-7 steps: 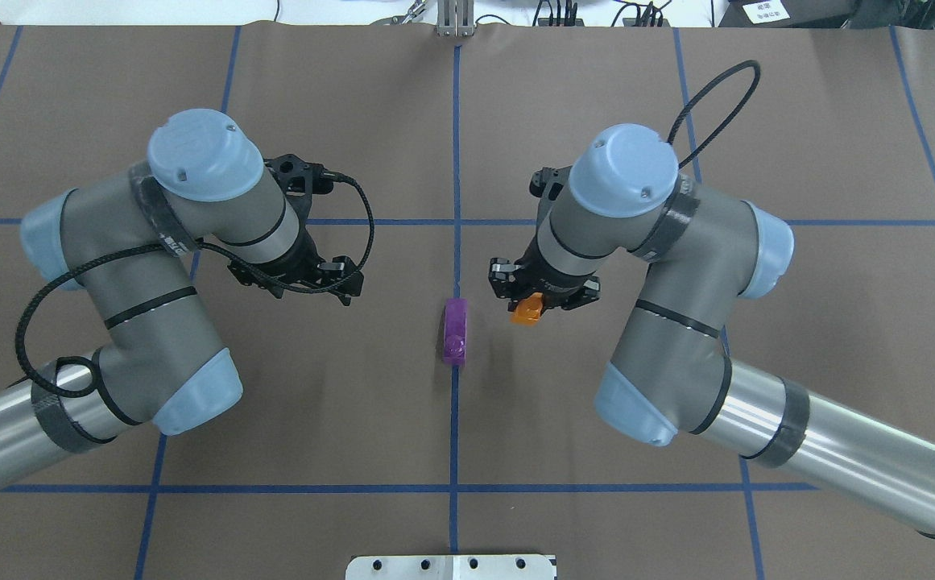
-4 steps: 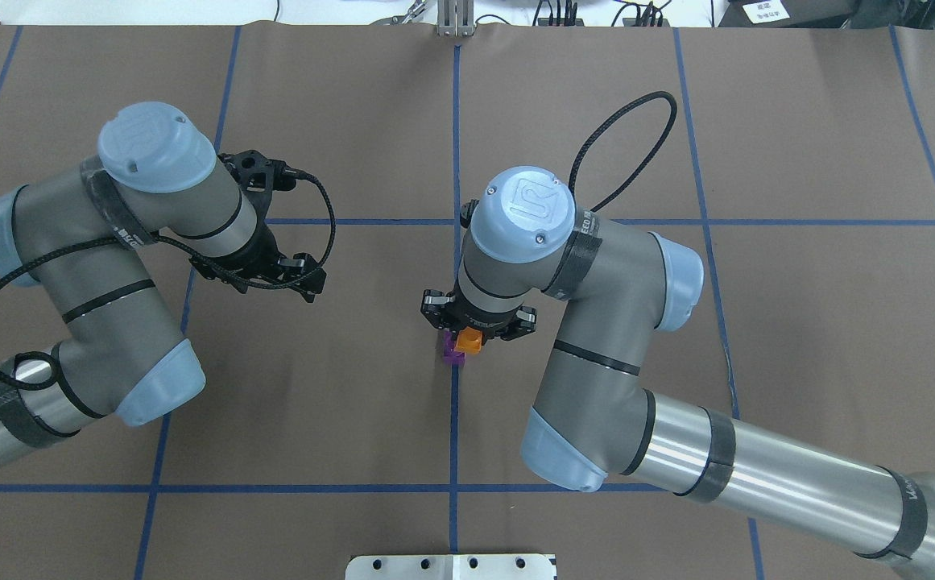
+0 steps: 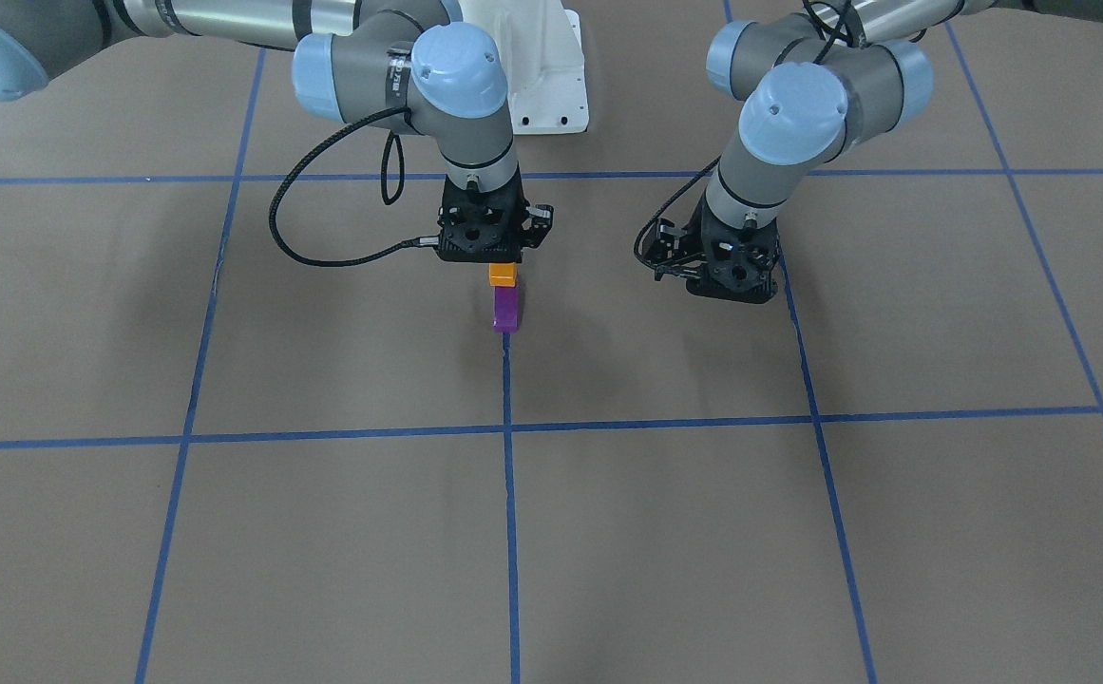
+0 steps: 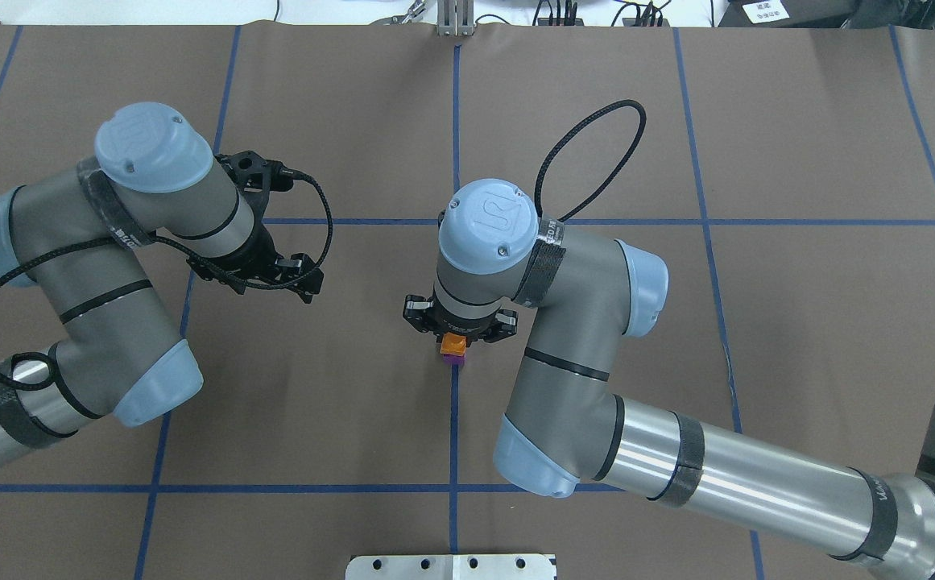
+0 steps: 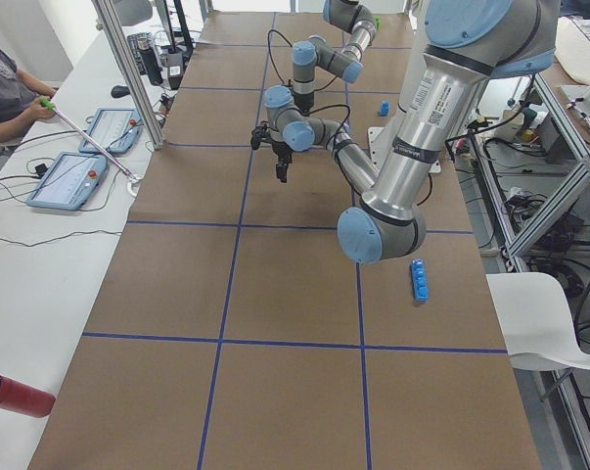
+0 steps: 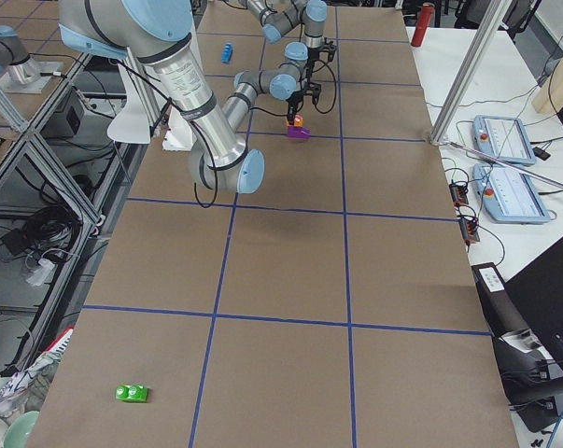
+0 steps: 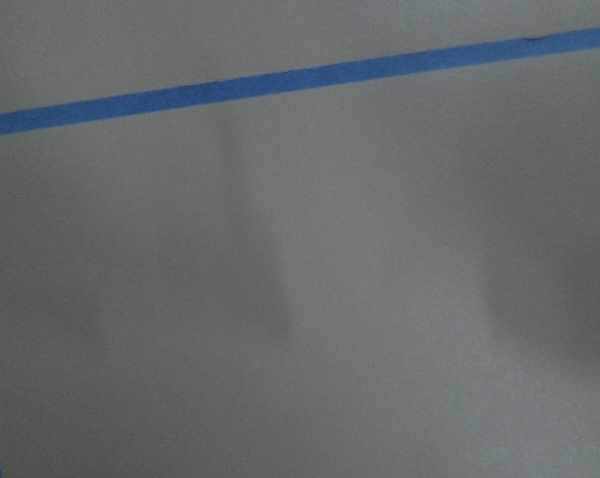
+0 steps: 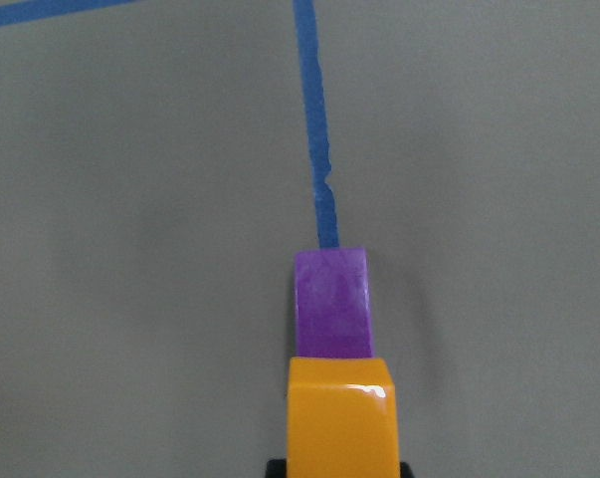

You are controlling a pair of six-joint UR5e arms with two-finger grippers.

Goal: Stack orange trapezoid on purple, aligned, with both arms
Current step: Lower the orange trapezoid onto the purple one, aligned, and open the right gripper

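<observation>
The purple block [image 4: 453,362] lies on the brown table on the middle blue line. It also shows in the front view [image 3: 505,310] and the right wrist view [image 8: 331,302]. My right gripper [image 4: 454,338] is shut on the orange trapezoid [image 4: 453,344] and holds it directly over the purple block [image 6: 300,133]. The orange block [image 8: 339,413] covers part of the purple one; I cannot tell whether they touch. My left gripper [image 4: 262,278] stands apart to the left, open and empty, low over bare table [image 3: 730,277].
A long blue four-stud brick [image 5: 419,280] and a small blue block [image 5: 384,108] lie at the robot's side of the table. A green block [image 6: 132,393] lies far off. A white mount plate [image 4: 451,566] sits at the near edge.
My right arm has carried the orange trapezoid leftward to above the purple block. My left arm has drawn back to the left, away from the middle line.
</observation>
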